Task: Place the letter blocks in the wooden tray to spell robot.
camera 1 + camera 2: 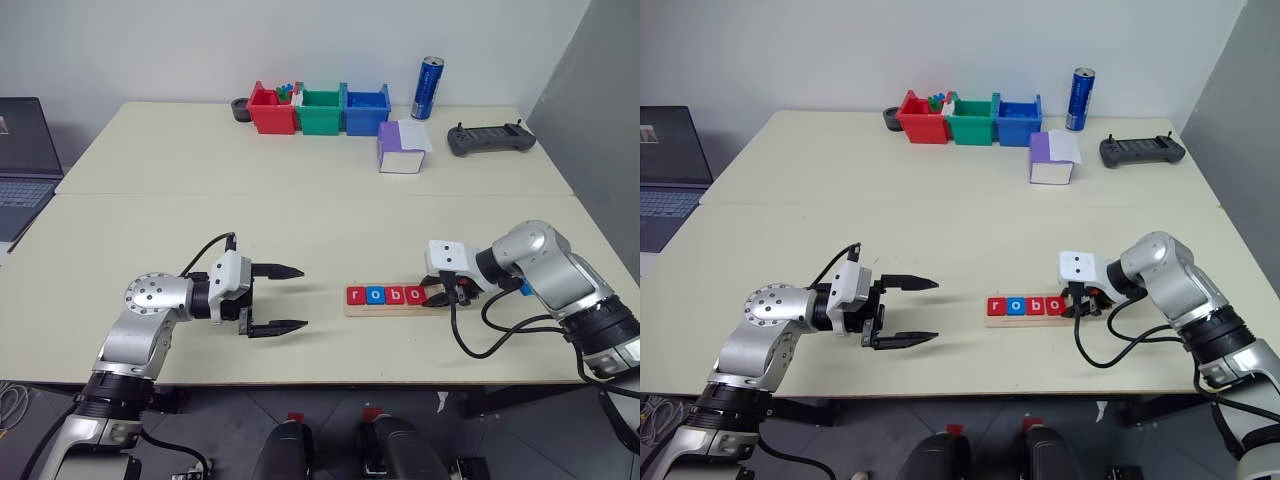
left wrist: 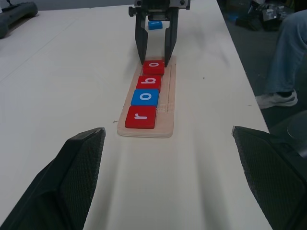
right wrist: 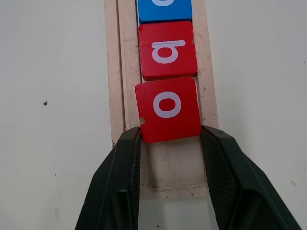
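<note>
Tray (image 1: 357,310) near table edge, centre-right; tiles r, o, b, o seated left to right. Right gripper (image 3: 168,139) clamps fourth tile (image 3: 168,109), slightly askew: square it against b, then release. Blue tile (image 2: 154,25) waits beyond. Left gripper (image 1: 290,298) spread wide, empty.

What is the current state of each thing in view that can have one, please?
wooden tray: holds four tiles in a row, r, o, b, o; end slot free.
second red o tile: in the groove, slightly askew, between the right hand's fingertips.
blue tile: on the table behind the right hand, not yet placed.
right hand: fingers flank the o tile.
left hand: open, holds nothing.
blue can: upright.
</note>
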Controlling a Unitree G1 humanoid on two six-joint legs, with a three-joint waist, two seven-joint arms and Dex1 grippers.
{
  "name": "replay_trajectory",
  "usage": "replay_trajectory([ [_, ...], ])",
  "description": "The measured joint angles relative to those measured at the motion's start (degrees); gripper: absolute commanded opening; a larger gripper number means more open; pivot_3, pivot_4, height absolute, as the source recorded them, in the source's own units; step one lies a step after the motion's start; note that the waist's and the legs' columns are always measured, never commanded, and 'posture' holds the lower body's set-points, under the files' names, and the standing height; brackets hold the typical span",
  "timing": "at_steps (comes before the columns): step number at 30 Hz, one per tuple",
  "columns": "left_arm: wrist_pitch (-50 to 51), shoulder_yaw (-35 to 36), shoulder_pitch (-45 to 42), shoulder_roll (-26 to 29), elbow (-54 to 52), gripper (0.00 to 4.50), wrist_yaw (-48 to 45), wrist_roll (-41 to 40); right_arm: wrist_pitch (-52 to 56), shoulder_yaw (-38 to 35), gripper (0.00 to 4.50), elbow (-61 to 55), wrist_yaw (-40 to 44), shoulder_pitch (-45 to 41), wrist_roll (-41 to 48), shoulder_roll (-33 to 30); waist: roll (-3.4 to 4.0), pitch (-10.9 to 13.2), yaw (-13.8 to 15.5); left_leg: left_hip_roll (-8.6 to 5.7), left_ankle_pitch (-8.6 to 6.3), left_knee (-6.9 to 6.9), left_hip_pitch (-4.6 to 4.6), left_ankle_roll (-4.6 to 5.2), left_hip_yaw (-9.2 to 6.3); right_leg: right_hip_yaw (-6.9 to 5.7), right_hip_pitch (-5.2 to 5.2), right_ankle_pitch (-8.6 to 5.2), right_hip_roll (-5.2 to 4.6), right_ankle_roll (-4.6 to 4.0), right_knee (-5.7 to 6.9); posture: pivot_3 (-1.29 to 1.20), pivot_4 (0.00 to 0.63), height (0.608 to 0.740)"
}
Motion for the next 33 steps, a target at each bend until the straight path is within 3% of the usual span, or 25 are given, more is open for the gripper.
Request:
replay_trajectory([
  [33, -0.42, 0.0, 0.06, -0.15, 0.33, 4.5, 1.02, -0.02, 3.68, 0.59, 1.47, -1.47, 0.97, -1.69, -2.7, 1.64, 0.0, 0.0, -0.01, 0.0, 0.0, 0.0, 0.0, 0.0, 0.0, 0.0, 0.0, 0.0, 0.0, 0.0, 0.01, 0.0, 0.15, 0.74],
])
